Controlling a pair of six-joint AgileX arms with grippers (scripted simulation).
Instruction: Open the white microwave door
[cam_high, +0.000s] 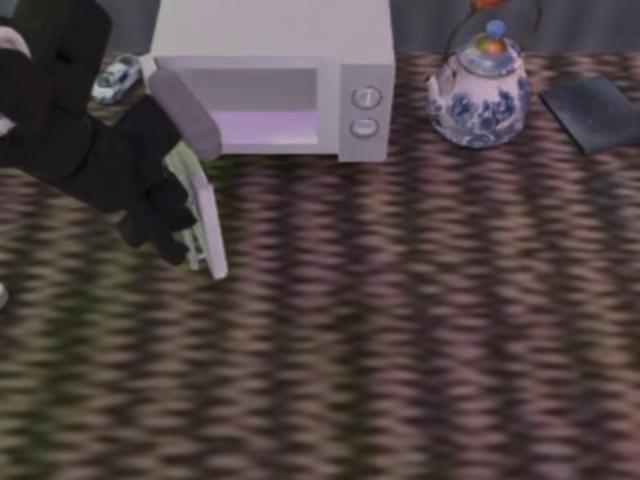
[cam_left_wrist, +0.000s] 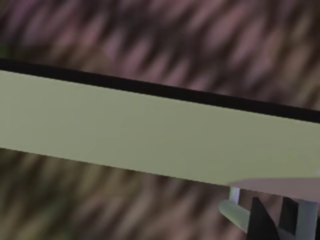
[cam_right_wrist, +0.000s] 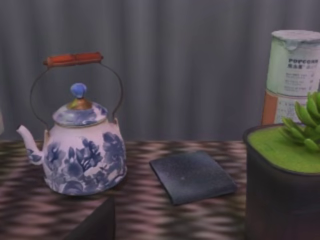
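Door edge and handle strip sit right at the left gripper, whose dark fingers look closed on the handle at the panel's free end; the left wrist view shows that pale panel edge-on with finger tips at the handle. The panel stands swung far out from the white microwave, which lies just beyond the gripper toward the back of the table, its pale cavity exposed. The door should behave as a stiff, light, hinged slab that only moves along its arc, so the handle at the free edge gives the best leverage. Farther right sit a floral teapot and a dark tile. The right gripper is out of the top view.
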